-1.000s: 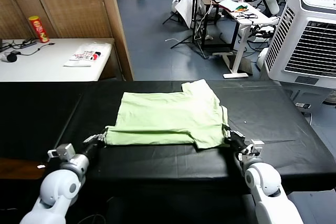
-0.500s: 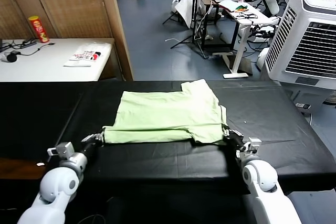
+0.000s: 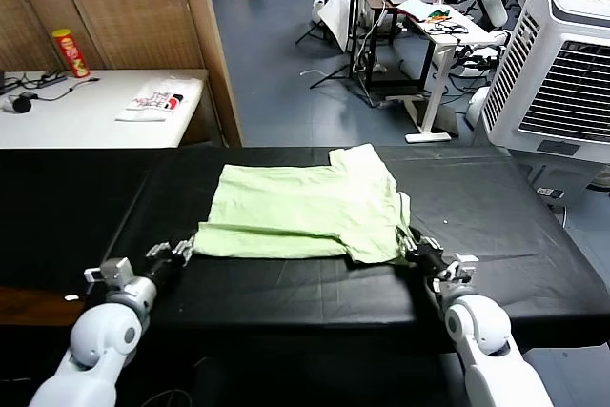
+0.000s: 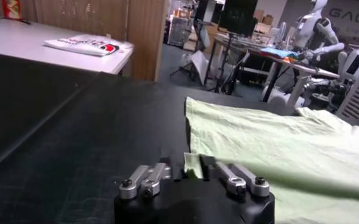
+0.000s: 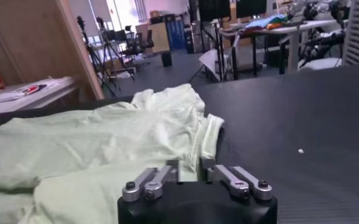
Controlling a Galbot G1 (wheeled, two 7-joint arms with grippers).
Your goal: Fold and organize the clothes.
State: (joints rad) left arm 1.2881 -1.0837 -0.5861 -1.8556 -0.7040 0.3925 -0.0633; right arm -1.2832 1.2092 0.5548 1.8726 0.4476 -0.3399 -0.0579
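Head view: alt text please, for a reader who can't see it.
A pale green shirt lies partly folded on a black table. The left gripper and right gripper sit low at its near corners, jaws open. A folded white garment rests on a white desk behind.

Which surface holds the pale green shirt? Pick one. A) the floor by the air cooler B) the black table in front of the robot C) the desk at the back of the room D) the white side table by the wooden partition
B: the pale green shirt lies spread on the black table, between the left tool and right tool at its near corners.
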